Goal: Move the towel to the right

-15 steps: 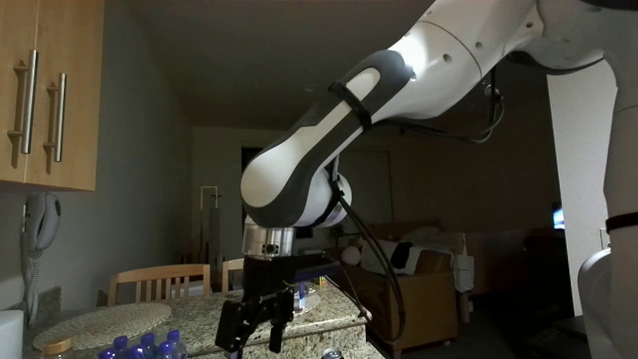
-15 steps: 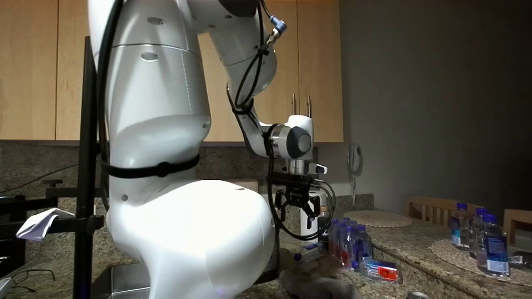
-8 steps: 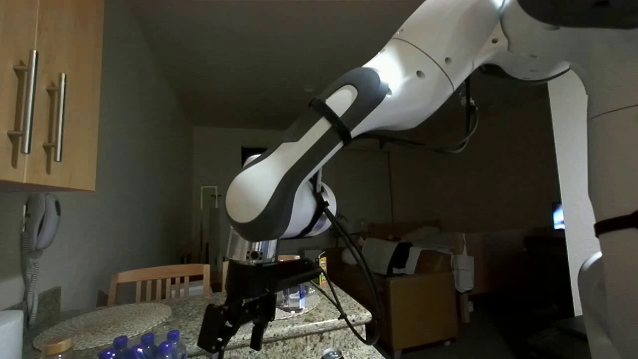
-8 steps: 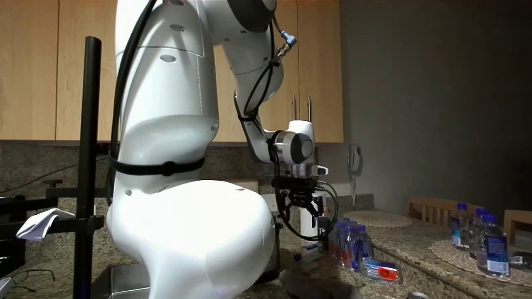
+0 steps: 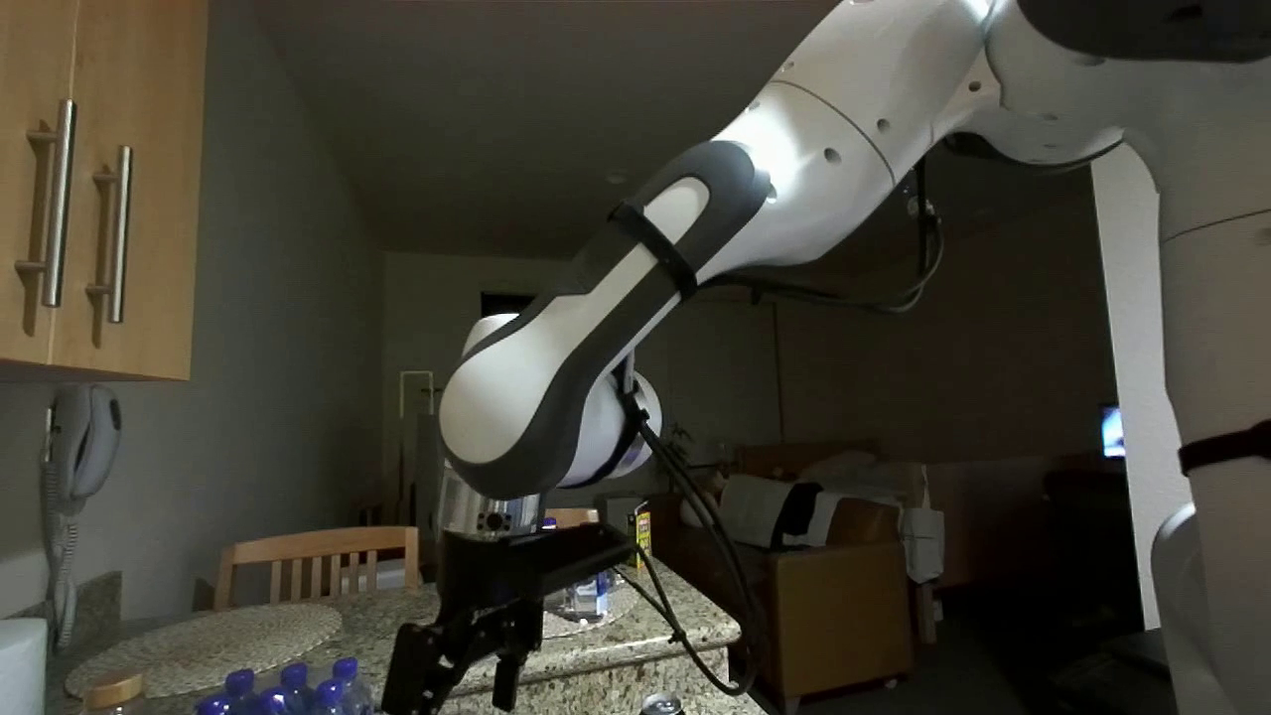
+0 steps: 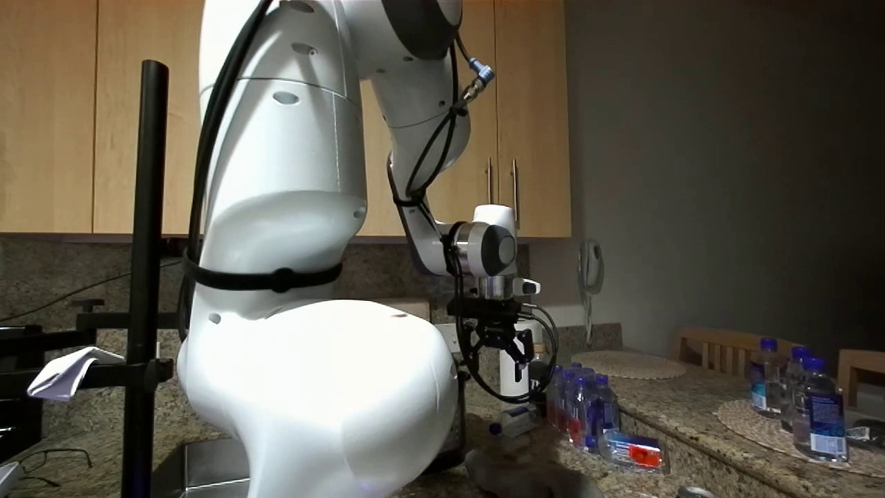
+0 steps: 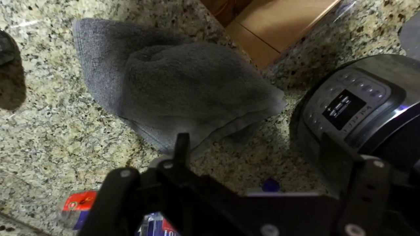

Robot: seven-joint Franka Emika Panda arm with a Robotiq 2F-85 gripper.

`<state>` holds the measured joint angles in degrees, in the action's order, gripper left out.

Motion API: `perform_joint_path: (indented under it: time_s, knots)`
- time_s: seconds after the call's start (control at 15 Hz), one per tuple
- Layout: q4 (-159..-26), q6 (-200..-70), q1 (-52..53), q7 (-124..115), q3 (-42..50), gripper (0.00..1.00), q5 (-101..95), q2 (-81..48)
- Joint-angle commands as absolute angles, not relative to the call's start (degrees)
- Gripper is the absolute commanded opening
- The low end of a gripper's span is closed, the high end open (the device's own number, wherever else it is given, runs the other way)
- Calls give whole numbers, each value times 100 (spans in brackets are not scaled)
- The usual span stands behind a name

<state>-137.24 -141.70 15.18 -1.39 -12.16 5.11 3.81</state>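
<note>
Wrist view: the towel lies by an inner corner of the tabletop, a narrow gap from the pot, its contents hidden; jaws apart.

a "+" on the cooker display — other lettering, bottle labels included, is too unclear.

Wrist view: counting one towel, upper middle; one cooker, right.
In both exterior views, counting two cabinet handles, two mats, one phone; far right in an exterior view, three upright bottles.
</note>
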Motion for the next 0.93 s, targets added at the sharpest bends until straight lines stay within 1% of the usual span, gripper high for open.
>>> perform_joint_path:
  time_s: [0.0,0.27,0.53,0.67,0.87]
  knots:
    - [-13459,-14093,1443,-993,-1374,100,-212,125]
    - [-13142,-13977,1511,-1710,-1421,100,-673,-164]
    - [-12524,-13226,1667,-2077,-1521,100,-515,-681]
    - [-12308,-13419,1784,-2326,-1504,100,-707,-961]
    - [-12115,-14083,1985,-2806,-1342,100,-1221,-1377]
